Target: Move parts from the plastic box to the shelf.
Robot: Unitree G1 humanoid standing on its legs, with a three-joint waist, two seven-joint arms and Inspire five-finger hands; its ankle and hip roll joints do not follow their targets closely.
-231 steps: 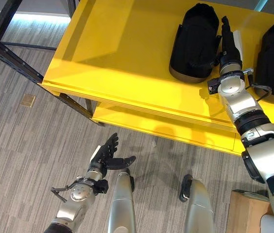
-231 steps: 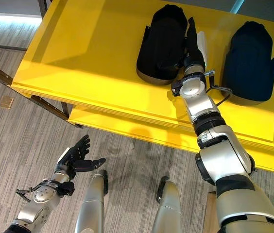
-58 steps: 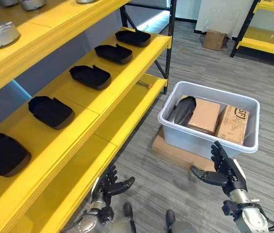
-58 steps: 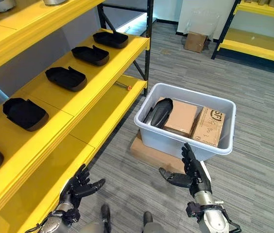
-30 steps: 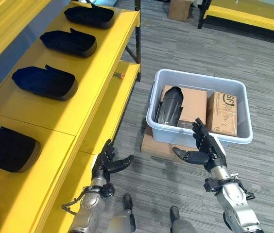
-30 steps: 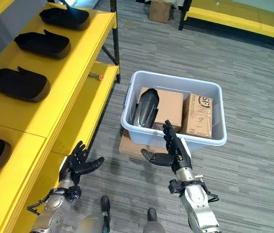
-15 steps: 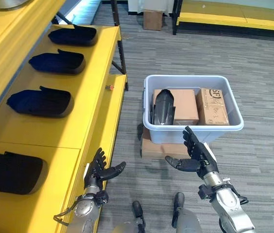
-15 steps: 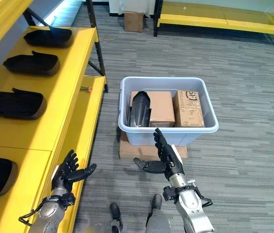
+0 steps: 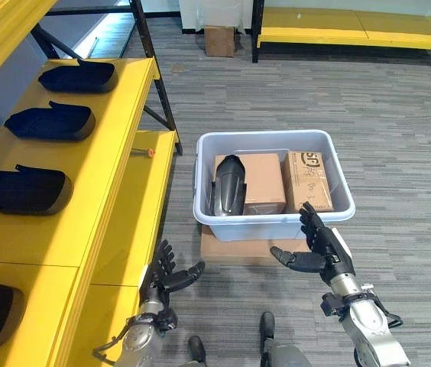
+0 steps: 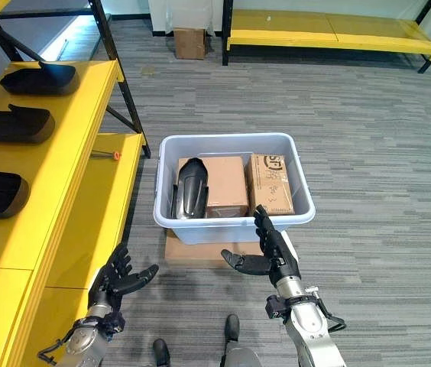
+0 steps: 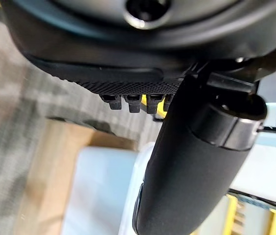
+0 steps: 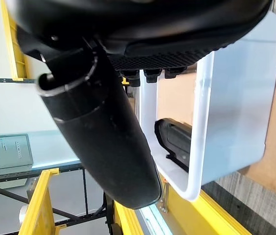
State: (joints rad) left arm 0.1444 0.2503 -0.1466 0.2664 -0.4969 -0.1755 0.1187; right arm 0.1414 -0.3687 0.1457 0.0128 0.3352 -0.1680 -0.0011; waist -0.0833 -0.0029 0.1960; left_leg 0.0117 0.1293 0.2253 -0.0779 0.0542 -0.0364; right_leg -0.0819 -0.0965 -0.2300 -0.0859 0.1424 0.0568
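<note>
right hand (image 9: 324, 250): dark, fingers spread wide and straight, thumb out, holding nothing. you have it just in front of the near wall of the pale grey plastic box (image 9: 273, 224), above the floor, not touching the rim.

left hand (image 9: 166, 277): dark, fingers fanned and relaxed, empty. it hangs low, to the left of the plastic box, beside the front edge of the yellow metal shelf (image 9: 85, 229).

black curved shell-shaped part (image 9: 227, 186): the task's thing. it lies inside the plastic box against its left wall, long axis running front to back, partly leaning on a brown cardboard carton (image 9: 255, 182).

second brown cardboard carton with print (image 9: 308, 180): in the right half of the plastic box, beside the first.

brown cardboard carton (image 9: 234, 249): under the plastic box, showing at its near edge.

black shell-shaped parts on the shelf (image 9: 21, 189): a row on the shelf's upper level, well left of the plastic box.

small orange-tipped tool (image 9: 144, 151): on the lower shelf level, left of the plastic box.

change: half a second ago your right hand was further left along the near wall; the view has swung and the plastic box now sits square ahead. you are lined up for the next pick; the reach over the rim is not yet begun.
</note>
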